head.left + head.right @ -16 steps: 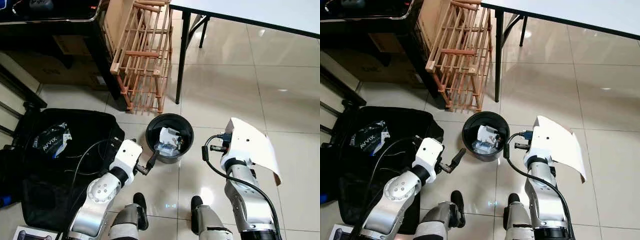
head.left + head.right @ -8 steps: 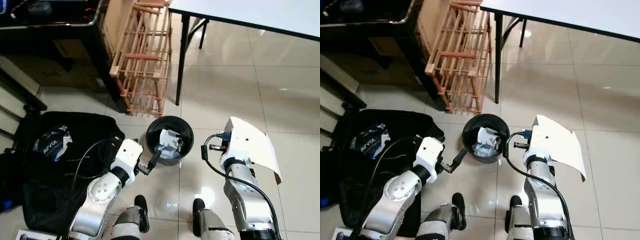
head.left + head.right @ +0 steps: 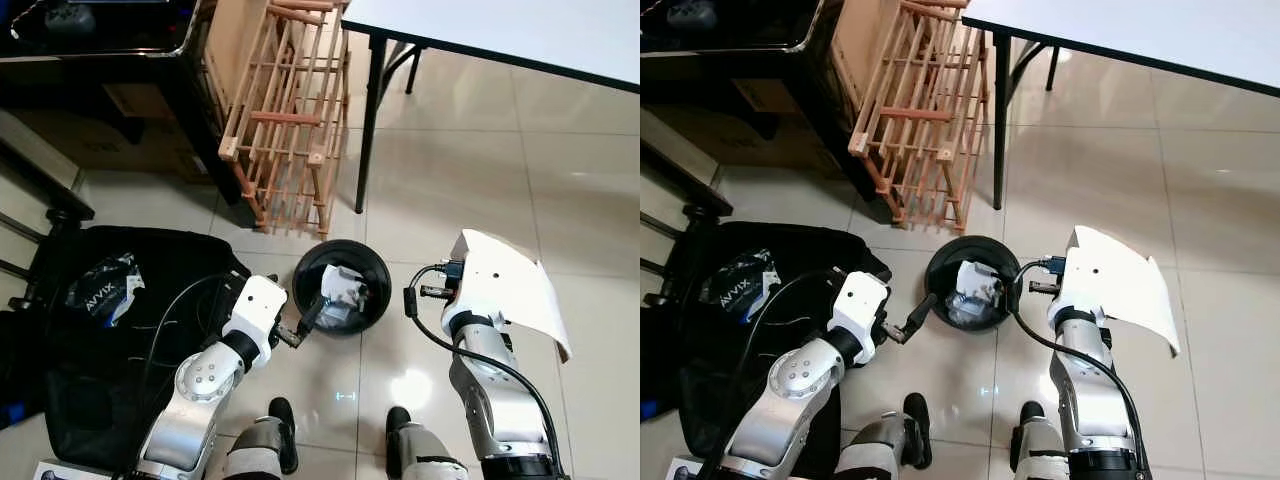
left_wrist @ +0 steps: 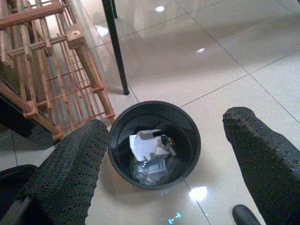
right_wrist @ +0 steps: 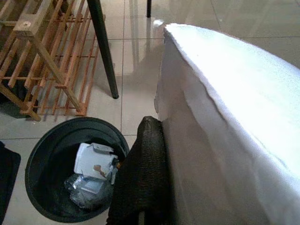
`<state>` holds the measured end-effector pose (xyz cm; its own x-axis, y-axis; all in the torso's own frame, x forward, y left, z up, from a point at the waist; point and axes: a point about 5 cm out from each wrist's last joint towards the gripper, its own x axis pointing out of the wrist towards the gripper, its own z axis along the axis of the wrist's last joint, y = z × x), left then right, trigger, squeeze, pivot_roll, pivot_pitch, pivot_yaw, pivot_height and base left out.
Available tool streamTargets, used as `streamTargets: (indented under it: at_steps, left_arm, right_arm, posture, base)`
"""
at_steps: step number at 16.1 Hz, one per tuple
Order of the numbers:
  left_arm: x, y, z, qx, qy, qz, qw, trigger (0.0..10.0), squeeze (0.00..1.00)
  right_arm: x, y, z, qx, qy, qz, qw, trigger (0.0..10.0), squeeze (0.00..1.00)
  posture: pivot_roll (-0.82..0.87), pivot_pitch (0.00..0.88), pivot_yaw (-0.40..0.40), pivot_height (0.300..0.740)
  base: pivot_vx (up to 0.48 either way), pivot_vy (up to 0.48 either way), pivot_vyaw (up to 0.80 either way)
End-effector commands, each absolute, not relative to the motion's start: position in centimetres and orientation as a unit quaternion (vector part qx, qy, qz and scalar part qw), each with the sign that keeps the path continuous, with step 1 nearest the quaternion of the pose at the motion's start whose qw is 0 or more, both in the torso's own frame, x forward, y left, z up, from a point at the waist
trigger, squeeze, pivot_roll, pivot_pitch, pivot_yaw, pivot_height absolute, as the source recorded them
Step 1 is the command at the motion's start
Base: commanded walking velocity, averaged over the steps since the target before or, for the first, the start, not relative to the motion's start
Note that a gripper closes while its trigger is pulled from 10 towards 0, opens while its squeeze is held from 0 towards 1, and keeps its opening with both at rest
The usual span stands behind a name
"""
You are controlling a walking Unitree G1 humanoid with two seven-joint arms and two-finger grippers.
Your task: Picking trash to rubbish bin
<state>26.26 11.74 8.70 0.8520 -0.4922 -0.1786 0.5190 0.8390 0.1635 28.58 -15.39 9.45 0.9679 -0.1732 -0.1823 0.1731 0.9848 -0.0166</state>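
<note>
A pale tiled floor spreads under everything. A white-topped surface on black legs crosses the far right. A black bag lies open on the floor at the robot's left, with a wrapped packet marked AVVIX on it. A wooden slatted rack leans against dark furniture beyond the bag.

The right end effector holds a large white sheet of paper, pinched against a black finger; the sheet stands just right of the bin. The round black rubbish bin sits on the floor between the two arms, near the rack's foot, and contains crumpled white paper and clear plastic trash. The left end effector hovers just left of the bin's rim, its fingers spread wide with nothing between them.
</note>
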Motion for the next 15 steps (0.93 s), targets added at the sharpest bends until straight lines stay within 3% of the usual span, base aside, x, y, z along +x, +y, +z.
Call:
streamTargets:
  at_steps: [1, 15]
  left_arm:
    - [25.72, 12.03, 7.86, 0.105, 0.086, -0.266, 0.954, 10.0, 0.0]
    - [25.72, 12.01, 7.84, 0.108, 0.083, -0.265, 0.955, 10.0, 0.0]
  right_arm:
    - [28.3, -15.26, 9.1, -0.006, 0.099, -0.087, 0.991, 10.0, 0.0]
    - [28.51, -15.13, 9.07, -0.012, 0.099, -0.082, 0.992, 10.0, 0.0]
  posture:
    - [-0.02, 0.348, 0.1, 0.74]
    - [-0.02, 0.341, 0.1, 0.74]
  base:
    - [0.345, 0.0, 0.0]
    - [0.375, 0.0, 0.0]
